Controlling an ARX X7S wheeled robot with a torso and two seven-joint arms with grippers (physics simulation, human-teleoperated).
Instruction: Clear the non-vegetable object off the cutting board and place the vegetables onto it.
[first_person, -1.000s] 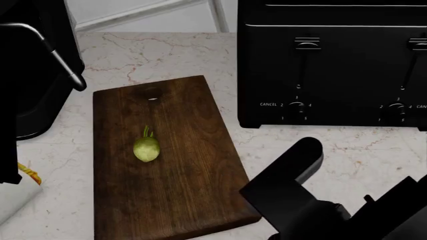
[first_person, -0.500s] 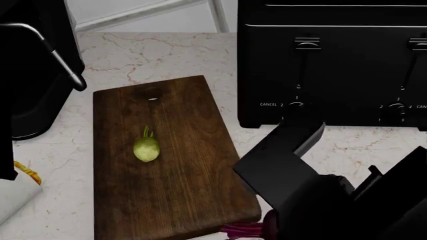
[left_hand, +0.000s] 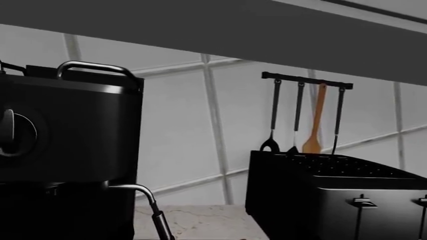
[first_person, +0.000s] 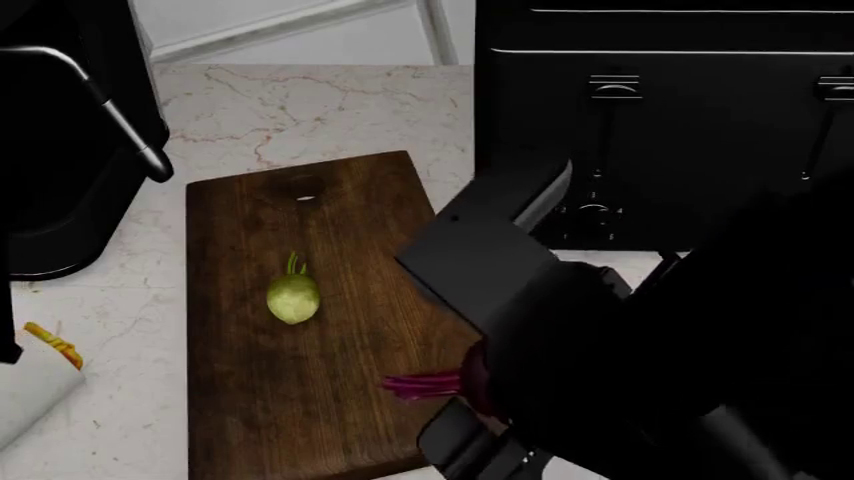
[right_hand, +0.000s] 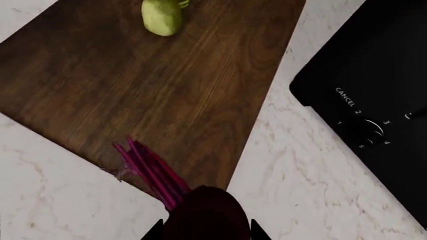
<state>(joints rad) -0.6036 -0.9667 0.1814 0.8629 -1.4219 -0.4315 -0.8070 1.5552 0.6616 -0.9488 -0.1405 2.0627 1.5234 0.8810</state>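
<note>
Our right gripper (right_hand: 207, 232) is clenched on the beet (right_hand: 205, 216), held above the cutting board (first_person: 334, 400) near its right long edge, magenta stalk pointing toward the board's middle; the yellow-green bulb (first_person: 292, 297) lies on the board about midway along, nearer the left long edge; the tortilla wrap (first_person: 38, 375) rests on the marble counter (first_person: 307, 105) off the board's left edge; our left gripper is out of sight; a black toaster (first_person: 667, 120) stands beyond the board's right side.
</note>
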